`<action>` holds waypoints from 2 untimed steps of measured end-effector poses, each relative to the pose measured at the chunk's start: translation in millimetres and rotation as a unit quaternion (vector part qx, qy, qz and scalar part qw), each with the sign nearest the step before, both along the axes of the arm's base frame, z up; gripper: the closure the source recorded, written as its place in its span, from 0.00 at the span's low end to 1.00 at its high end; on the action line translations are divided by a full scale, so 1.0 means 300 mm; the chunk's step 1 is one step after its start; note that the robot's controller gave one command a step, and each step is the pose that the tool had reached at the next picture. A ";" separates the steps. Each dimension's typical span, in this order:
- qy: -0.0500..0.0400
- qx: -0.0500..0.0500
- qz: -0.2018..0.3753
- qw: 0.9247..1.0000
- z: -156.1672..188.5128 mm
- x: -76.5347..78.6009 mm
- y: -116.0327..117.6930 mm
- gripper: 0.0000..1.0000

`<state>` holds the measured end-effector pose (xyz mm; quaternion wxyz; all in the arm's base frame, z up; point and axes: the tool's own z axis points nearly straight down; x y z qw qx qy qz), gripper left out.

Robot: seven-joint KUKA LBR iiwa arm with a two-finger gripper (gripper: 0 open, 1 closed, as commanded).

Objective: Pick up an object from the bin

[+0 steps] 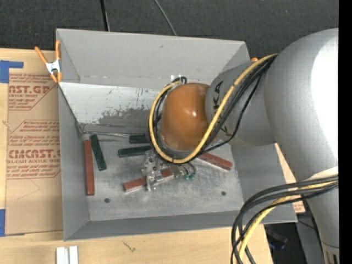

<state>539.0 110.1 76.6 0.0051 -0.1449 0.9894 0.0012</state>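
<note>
My gripper (pixel 153 174) is low in the middle of the bin, just under the arm's wrist. It stands right over the right end of a short red-brown bar (pixel 133 185) that lies flat on the bin floor, pointing left. A dark green bar (pixel 133 152) lies a little up and to the left of the gripper. Another red-brown bar (pixel 216 160) pokes out from under the arm on the right.
A long red-brown bar (pixel 89 168) lies along the left wall, with a dark green bar (pixel 98 152) beside it. A further dark piece (pixel 139 139) rests near the back slope. The arm and its orange cover hide the bin's centre right.
</note>
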 end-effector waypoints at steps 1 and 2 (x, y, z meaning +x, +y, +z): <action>0.000 0.000 0.000 1.000 0.000 0.000 0.000 1.00; 0.002 -0.001 0.019 1.000 0.522 -0.073 0.021 1.00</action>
